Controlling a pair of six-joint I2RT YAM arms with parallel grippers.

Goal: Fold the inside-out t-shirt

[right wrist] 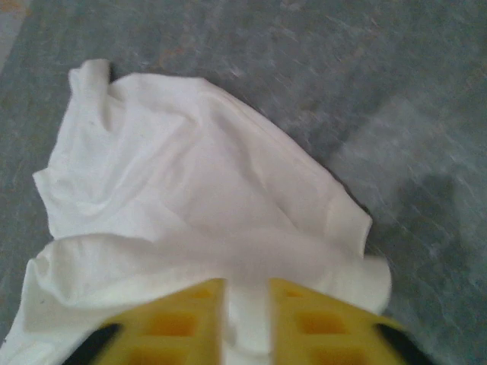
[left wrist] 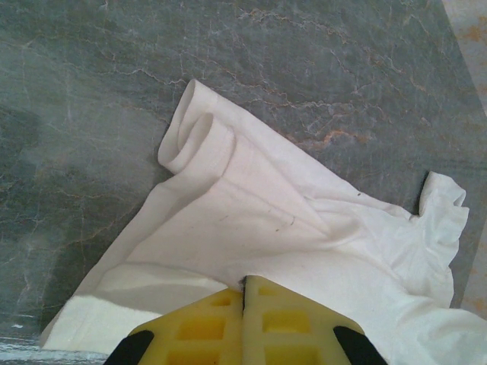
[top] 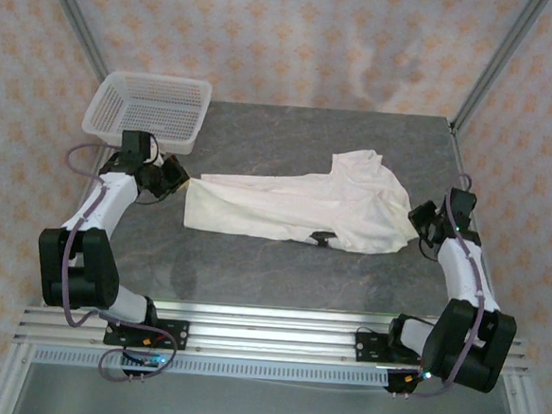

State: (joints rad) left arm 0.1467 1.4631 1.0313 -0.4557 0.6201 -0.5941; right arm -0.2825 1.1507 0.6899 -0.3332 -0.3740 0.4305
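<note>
The inside-out t-shirt [top: 304,209] lies stretched left to right across the grey table [top: 310,134], wrinkled and bunched higher at its right end, with a small dark tag [top: 322,239] at its near edge. My left gripper [top: 185,180] is at the shirt's left end. In the left wrist view the yellow fingers [left wrist: 205,327] of that gripper [left wrist: 245,283] are pressed together on a pinch of the cloth [left wrist: 251,220]. My right gripper [top: 415,226] is at the shirt's right edge. In the right wrist view that gripper [right wrist: 247,293] has its fingers parted, with a band of cloth [right wrist: 190,175] lying in the gap.
A white mesh basket [top: 150,108] stands at the table's back left corner, just behind the left arm. Metal frame posts rise at the back corners. Bare grey tabletop lies in front of and behind the shirt.
</note>
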